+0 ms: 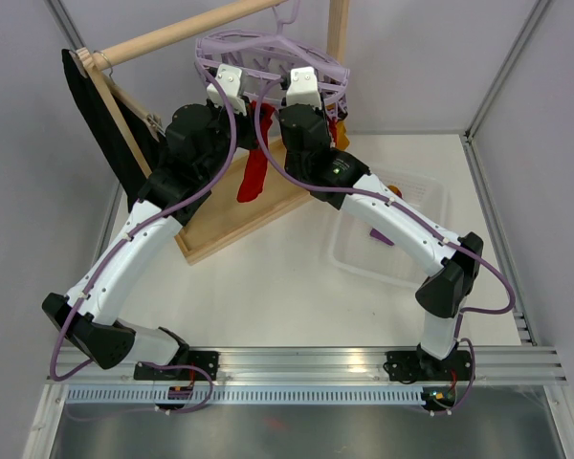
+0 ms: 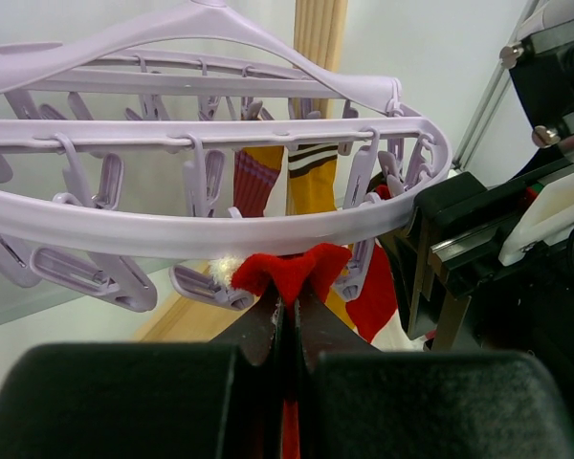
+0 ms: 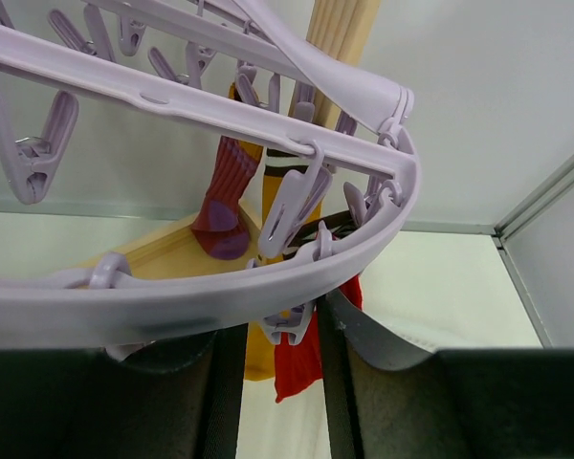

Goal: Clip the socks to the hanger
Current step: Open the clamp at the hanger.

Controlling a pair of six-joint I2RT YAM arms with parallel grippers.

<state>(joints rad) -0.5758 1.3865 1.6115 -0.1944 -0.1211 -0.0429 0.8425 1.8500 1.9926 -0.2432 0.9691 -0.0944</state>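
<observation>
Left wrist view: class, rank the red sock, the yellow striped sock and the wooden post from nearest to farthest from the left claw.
1. The red sock: pinched in the left claw, just under the near rim of the hanger.
2. The yellow striped sock: hanging farther back, inside the ring.
3. The wooden post: upright at the back, beyond the hanger.

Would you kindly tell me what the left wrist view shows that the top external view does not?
Only the left wrist: the left gripper shut on the top edge of the red sock, right under the lavender hanger. Only the top external: the black garment and the clear bin. Shared: the hanger and the sock.
</observation>
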